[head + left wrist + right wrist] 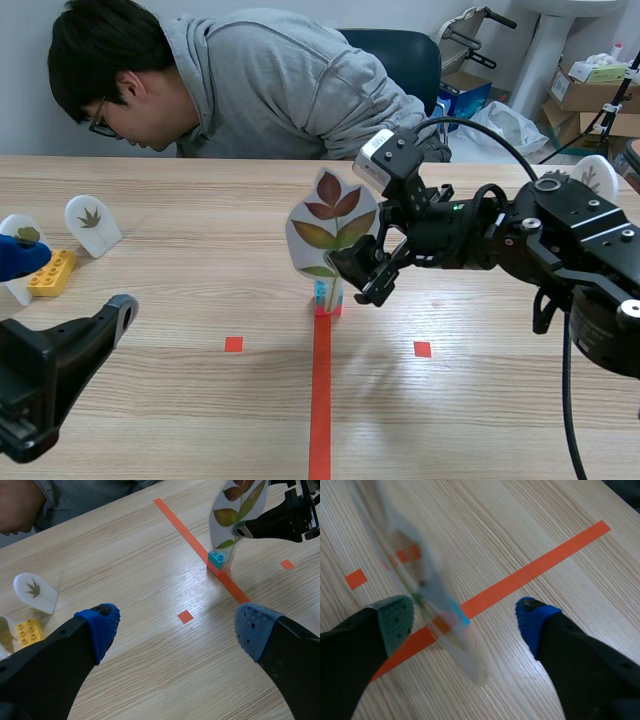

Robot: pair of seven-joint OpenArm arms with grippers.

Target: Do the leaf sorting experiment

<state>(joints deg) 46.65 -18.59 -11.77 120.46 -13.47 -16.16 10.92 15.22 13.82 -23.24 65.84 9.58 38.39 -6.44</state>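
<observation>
A tall white leaf card [330,232] with red, yellow and green leaves stands upright in a blue and red brick base [327,296] partway along the orange tape line. My right gripper [364,272] is open around the card's lower right edge. In the right wrist view the blurred card [427,587] stands between the fingers, close to the grey-green pad [396,617] and well clear of the blue one. My left gripper [177,625] hangs open and empty over the table's near left; the card [235,510] is far ahead of it.
A small white leaf card [92,222], a yellow brick [52,272] and another white card [12,232] sit at the left. One more leaf card [597,177] stands behind the right arm. A person [250,85] leans over the far edge.
</observation>
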